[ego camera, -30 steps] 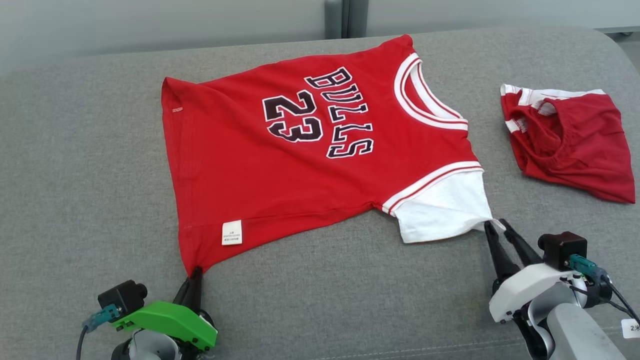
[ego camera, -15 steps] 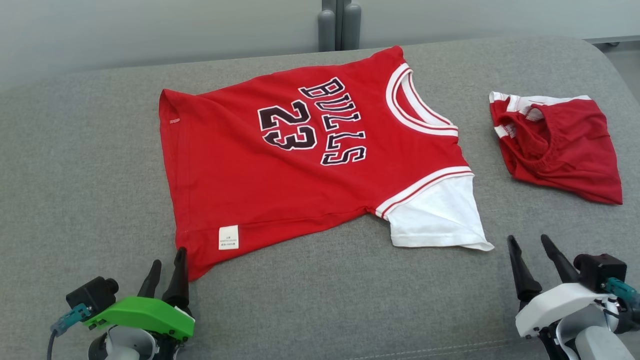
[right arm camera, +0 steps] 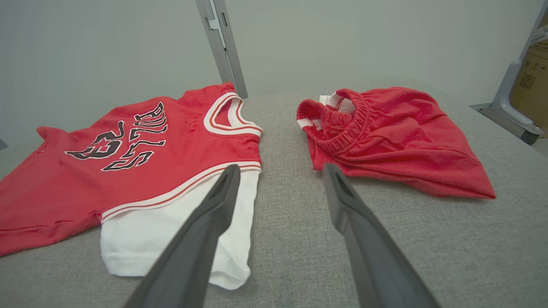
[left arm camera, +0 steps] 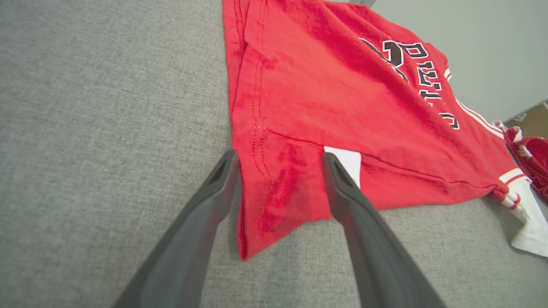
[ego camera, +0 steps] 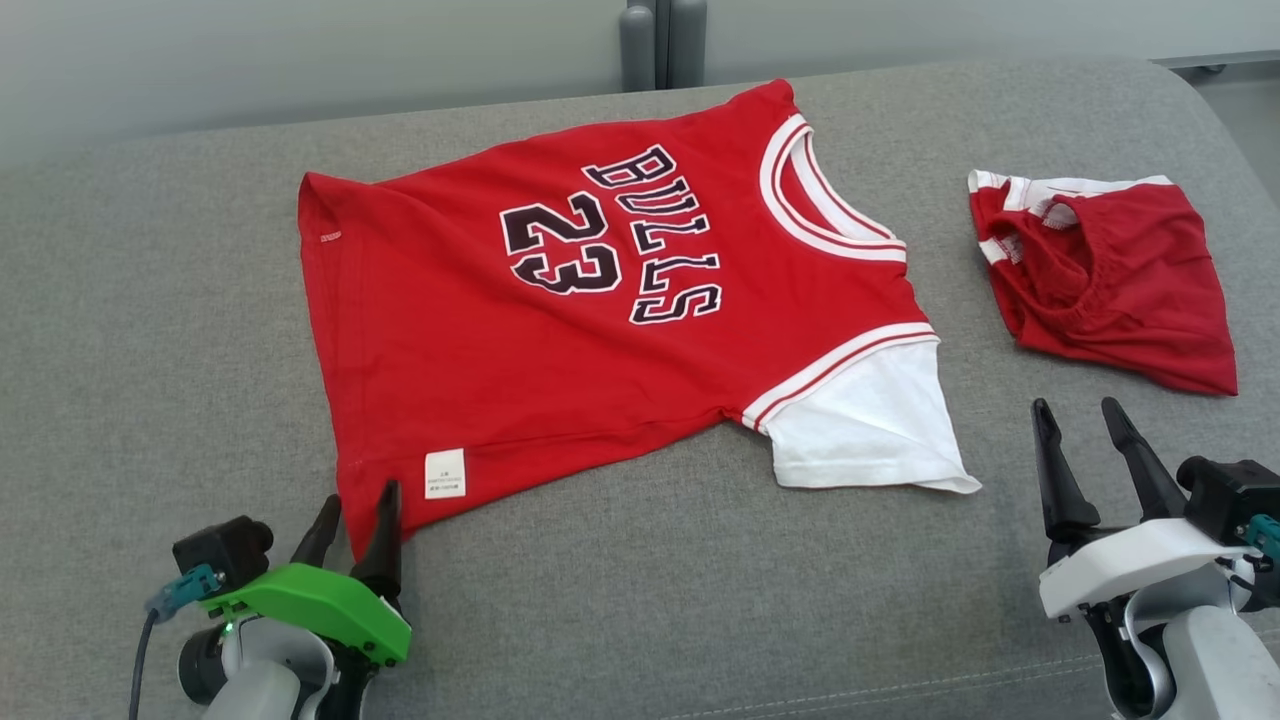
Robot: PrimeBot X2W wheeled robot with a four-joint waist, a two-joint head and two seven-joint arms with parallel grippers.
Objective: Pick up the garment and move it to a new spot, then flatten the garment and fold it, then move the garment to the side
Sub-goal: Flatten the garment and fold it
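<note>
The garment (ego camera: 560, 360) is a red jersey with "BULLS 23" lettering and a white sleeve, spread flat on the grey cushion (ego camera: 150, 350). My left gripper (ego camera: 360, 495) stands open at its near hem corner. In the left wrist view that corner of the garment (left arm camera: 342, 98) lies on the cushion between the spread fingers of the left gripper (left arm camera: 279, 155). My right gripper (ego camera: 1074, 403) is open too, to the right of the white sleeve and apart from it. In the right wrist view the right gripper (right arm camera: 280, 167) points between the garment (right arm camera: 180, 149) and a second red piece.
A crumpled pair of red shorts (ego camera: 1120, 290) with white trim lies at the right, also seen as red shorts (right arm camera: 394, 141) in the right wrist view. A grey post (ego camera: 660, 40) stands behind the cushion. A cardboard box (right arm camera: 531, 77) sits at the far right.
Both grippers have opened. The left let go of the hem corner, the right let go of the white sleeve's edge and drew off to the right. The garment has settled flat.
</note>
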